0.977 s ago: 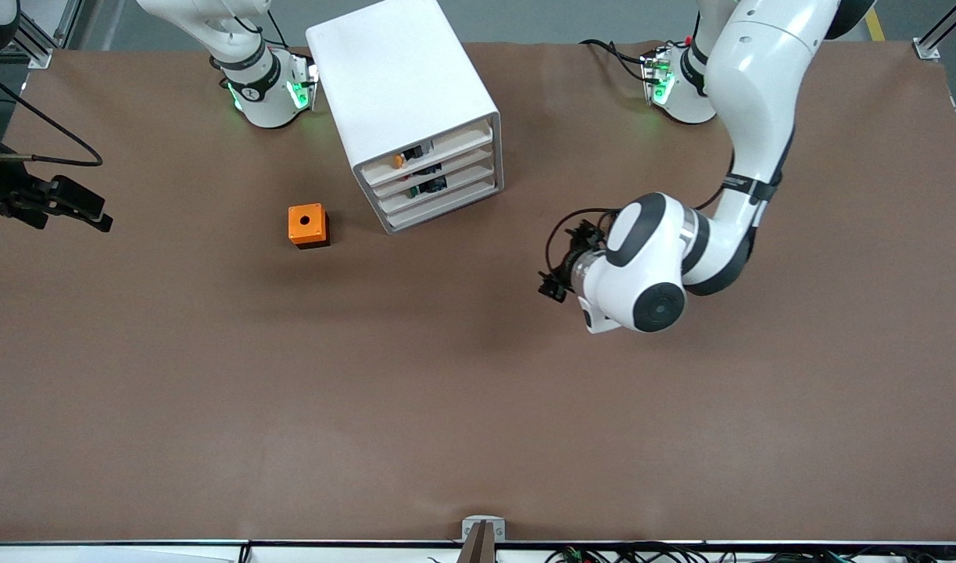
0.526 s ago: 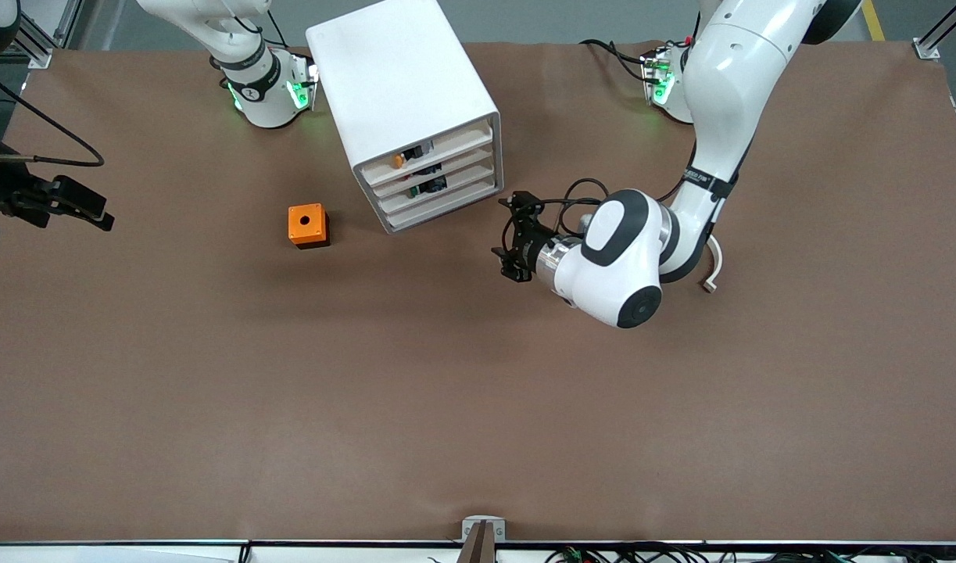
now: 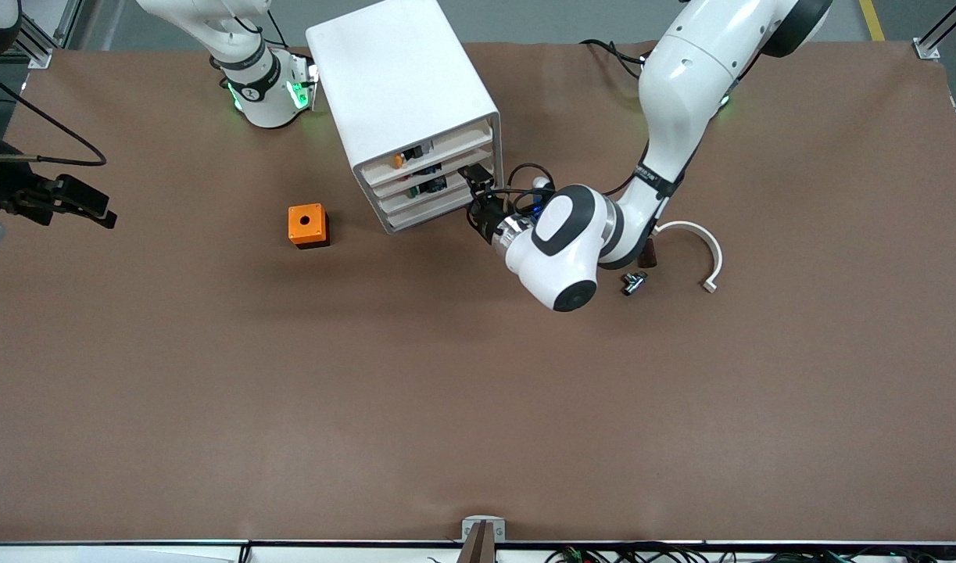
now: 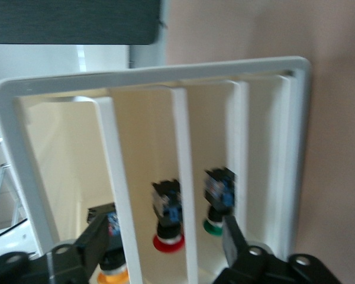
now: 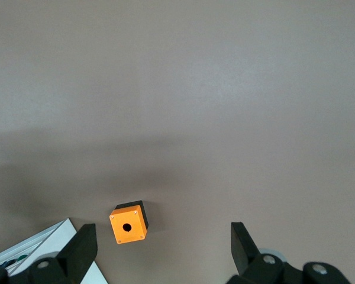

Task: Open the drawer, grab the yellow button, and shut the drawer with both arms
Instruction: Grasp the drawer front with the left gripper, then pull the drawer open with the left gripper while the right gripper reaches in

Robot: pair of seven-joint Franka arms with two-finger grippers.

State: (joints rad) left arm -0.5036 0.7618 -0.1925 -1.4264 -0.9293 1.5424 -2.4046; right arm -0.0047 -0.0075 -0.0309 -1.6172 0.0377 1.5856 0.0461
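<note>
Front view, left gripper [image 3: 475, 195]: at the cabinet [image 3: 403, 102] front, fingers apart, holding nothing
Front view, right gripper [image 3: 83, 205]: waits at the right arm's table end, 9 o'clock of the orange cube [image 3: 307, 225]
Front view, button [image 3: 399, 160]: in the shut top drawer [image 3: 431, 152]
Left wrist view: fingers [image 4: 94, 239] spread before the drawer fronts
Right wrist view: fingers [image 5: 83, 245] wide apart, cube below

Top white drawer [image 3: 435, 148] shut in cabinet; orange-capped button [image 3: 399, 160] inside.
</note>
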